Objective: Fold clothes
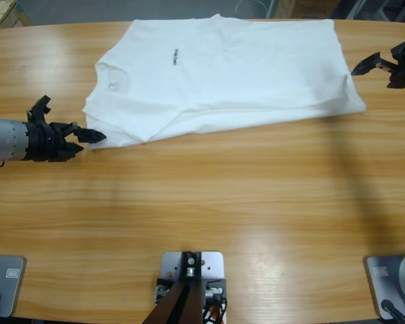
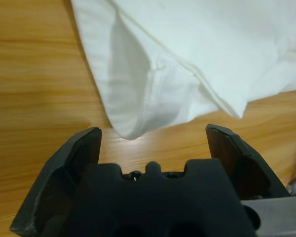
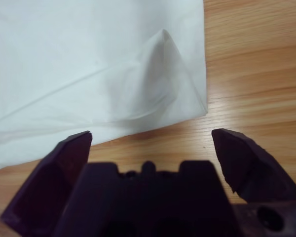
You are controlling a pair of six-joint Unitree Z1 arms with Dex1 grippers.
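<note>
Cloth first: the white T-shirt (image 1: 223, 74) lies across the far half of the wooden table (image 1: 202, 196), from about ten o'clock to two o'clock of the table's middle, its neck toward nine o'clock and its hem toward three. We judge it already folded once lengthwise, since a doubled edge runs along its near side. We hold our left gripper (image 1: 88, 136) at nine o'clock, low over the wood, just off the sleeve corner (image 2: 138, 123), jaws spread wide and empty. Our right gripper (image 1: 366, 65) sits at two o'clock beside the hem corner (image 3: 197, 106), also wide and holding nothing. Both forearms reach in roughly level from opposite ends, each facing one end of the shirt, placed, we think, to pinch both corners together.
</note>
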